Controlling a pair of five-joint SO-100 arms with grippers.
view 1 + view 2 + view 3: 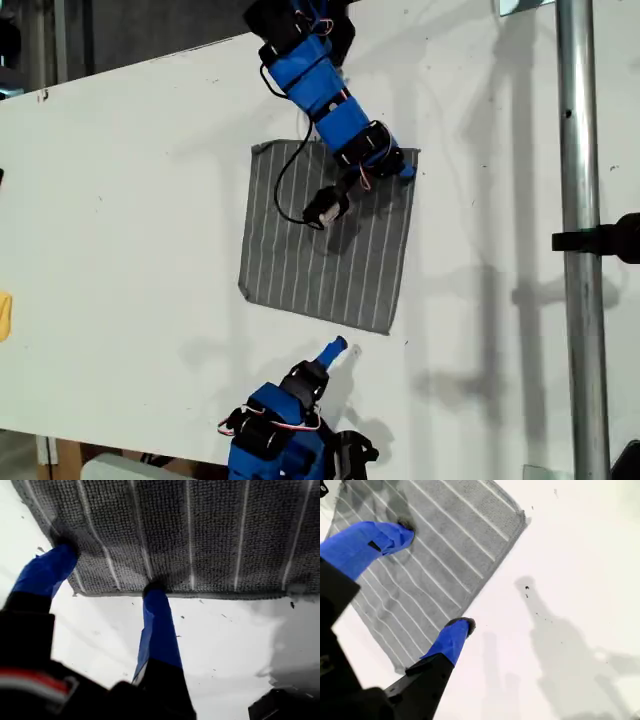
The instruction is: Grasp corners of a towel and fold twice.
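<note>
The towel (325,240) lies flat and unfolded on the white table (120,230). My first gripper (107,572) is spread, both blue fingertips down at the towel's hemmed edge, near one corner (412,155). My second gripper (435,577) hangs spread above the towel's opposite edge, one fingertip over the cloth, the other over bare table.

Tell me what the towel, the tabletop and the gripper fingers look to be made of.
The towel: soft woven cloth, matte grey with thin white stripes; the first wrist view shows a nubby, looped weave and a hemmed edge. The tabletop: a smooth white board, probably laminate or painted, with faint shadows and small specks. The fingers: rigid, likely plastic, wrapped in what looks like blue tape with dark tips.
</note>
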